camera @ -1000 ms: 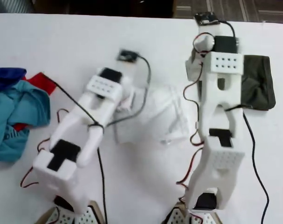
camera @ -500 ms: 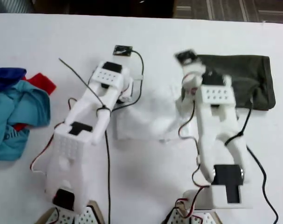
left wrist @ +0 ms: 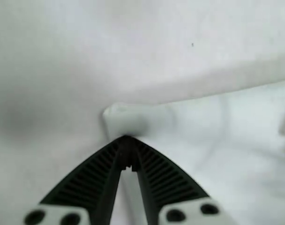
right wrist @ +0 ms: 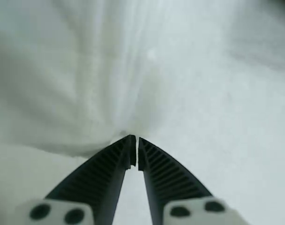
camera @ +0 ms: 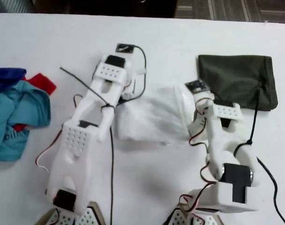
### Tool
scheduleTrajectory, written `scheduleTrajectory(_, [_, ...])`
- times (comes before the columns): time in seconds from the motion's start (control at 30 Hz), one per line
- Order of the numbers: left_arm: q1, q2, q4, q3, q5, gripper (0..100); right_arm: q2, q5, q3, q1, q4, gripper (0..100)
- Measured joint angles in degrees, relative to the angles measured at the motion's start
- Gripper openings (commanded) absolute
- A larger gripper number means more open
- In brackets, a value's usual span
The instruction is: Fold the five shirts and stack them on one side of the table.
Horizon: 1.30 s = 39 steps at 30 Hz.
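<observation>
Bright, even light from overhead fills the high view. The white tabletop [camera: 39, 42] is close to washed out, so the crumpled white shirt [camera: 151, 117] shows against it mainly by a soft grey shadow along its near edge. The folded dark olive shirt [camera: 236, 84] reads almost flat. In the left wrist view a grey shadow band runs under the cloth's edge. In the right wrist view gentle shading alone picks out the folds, and the black ribbed right gripper [right wrist: 134, 152] stands stark against the pale cloth.
</observation>
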Motion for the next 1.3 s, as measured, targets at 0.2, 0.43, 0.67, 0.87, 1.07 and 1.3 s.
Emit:
scheduleTrajectory(0.2, [0.0,0.0,9.1,-11.3,0.0,3,-6.7,0.2,0.0,0.2,0.4,2.6])
scheduleTrajectory(0.43, [-1.7,0.0,14.1,-23.3,0.0,3,-15.4,-12.7,-5.3,-0.6,3.9,27.2])
scheduleTrajectory(0.67, [-3.3,-2.7,14.1,-19.6,0.0,3,-8.8,-19.5,-20.1,-9.5,9.8,25.1])
scheduleTrajectory(0.87, [-5.2,-18.5,14.1,-2.5,0.0,3,7.5,-22.8,-34.2,-11.3,15.6,25.2])
scheduleTrajectory(1.07, [-11.3,-29.2,10.2,19.1,-0.1,3,23.6,-22.9,-45.6,-11.3,22.8,37.6])
scheduleTrajectory(1.3, [-14.3,-36.0,0.8,36.5,0.0,3,34.9,-22.9,-55.3,-12.4,26.6,36.3])
